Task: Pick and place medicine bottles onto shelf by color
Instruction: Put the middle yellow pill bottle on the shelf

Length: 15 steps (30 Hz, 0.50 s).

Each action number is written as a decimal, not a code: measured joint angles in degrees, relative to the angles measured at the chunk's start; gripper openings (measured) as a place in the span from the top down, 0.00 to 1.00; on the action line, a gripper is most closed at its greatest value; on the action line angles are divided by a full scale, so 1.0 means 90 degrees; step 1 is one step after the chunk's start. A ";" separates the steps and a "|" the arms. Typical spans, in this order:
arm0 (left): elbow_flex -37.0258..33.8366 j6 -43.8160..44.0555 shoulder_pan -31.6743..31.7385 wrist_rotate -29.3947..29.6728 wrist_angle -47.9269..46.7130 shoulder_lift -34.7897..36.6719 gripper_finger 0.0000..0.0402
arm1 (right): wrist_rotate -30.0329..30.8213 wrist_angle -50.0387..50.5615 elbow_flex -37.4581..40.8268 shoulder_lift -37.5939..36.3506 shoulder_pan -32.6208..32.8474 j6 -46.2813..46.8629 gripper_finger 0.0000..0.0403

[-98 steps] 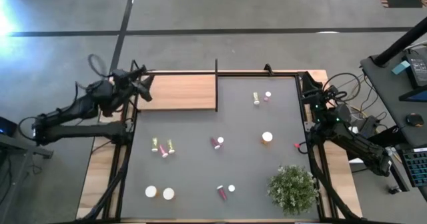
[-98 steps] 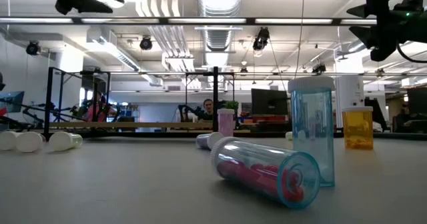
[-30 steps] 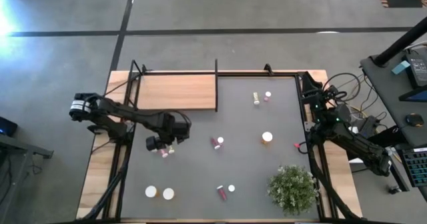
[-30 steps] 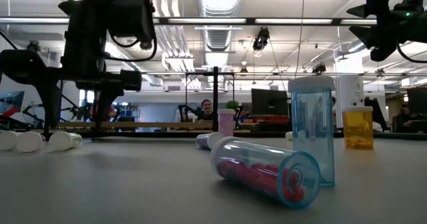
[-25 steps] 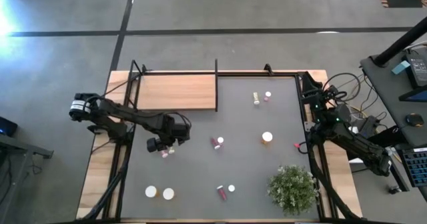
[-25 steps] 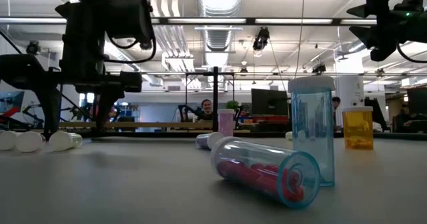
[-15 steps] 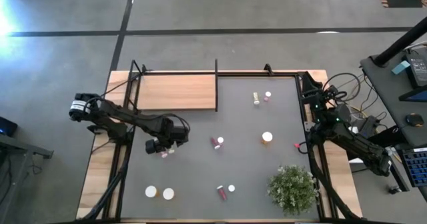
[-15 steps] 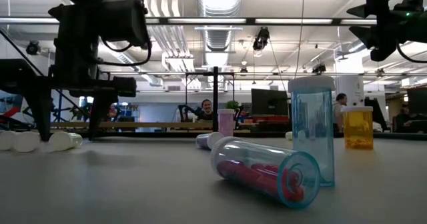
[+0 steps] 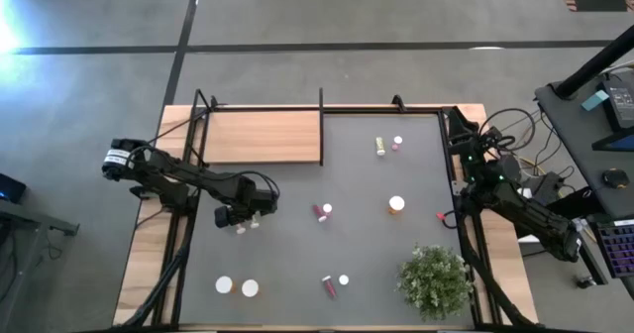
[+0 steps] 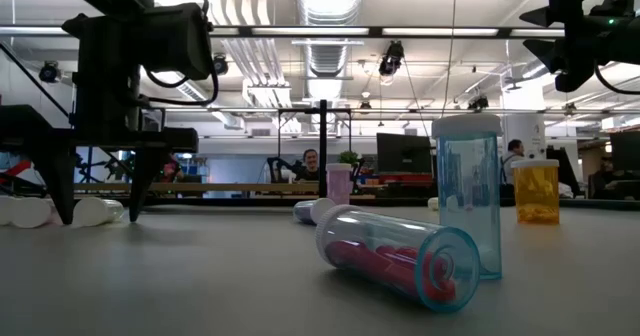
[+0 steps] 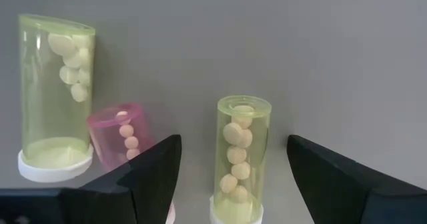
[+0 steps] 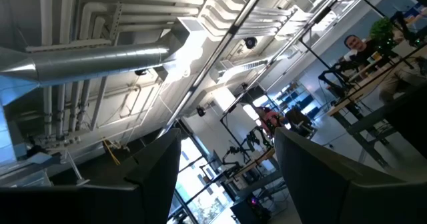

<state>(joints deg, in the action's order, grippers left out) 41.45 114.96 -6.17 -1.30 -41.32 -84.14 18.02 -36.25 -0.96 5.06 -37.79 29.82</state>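
The tabletop (image 9: 337, 204) is a dark grey matt surface, smooth and without sheen, with pale wood strips (image 9: 144, 264) along its sides. The shelf (image 9: 263, 137) at the far left is light wood with visible grain and a flat, unglossy finish, framed by thin black metal rods. The medicine bottles are clear tinted plastic: a glossy yellow-green one (image 11: 242, 154) and a pink one (image 11: 123, 134) with smooth white plastic caps, pale matt pills showing through. Nearer, a blue-tinted transparent bottle (image 10: 400, 256) lies shiny on its side. The left gripper (image 11: 230, 177) has matt black plastic-looking fingers. The plant (image 9: 434, 279) looks bushy and rough.
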 joint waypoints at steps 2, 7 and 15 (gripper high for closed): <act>-0.0002 0.0000 0.0000 -0.0007 0.0002 0.0000 0.36 | 0.0000 0.0000 0.0001 0.0000 0.0001 0.0000 0.43; 0.0038 -0.0022 0.0009 -0.0286 0.0048 -0.0002 0.36 | 0.0001 0.0000 0.0000 0.0000 0.0000 0.0000 0.43; 0.0146 -0.0049 -0.0004 -0.0441 0.0207 -0.0005 0.36 | 0.0001 -0.0001 0.0000 0.0000 0.0000 0.0000 0.43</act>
<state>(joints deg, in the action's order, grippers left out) 42.76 114.52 -6.21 -5.27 -39.45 -84.18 18.03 -36.26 -0.96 5.06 -37.79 29.82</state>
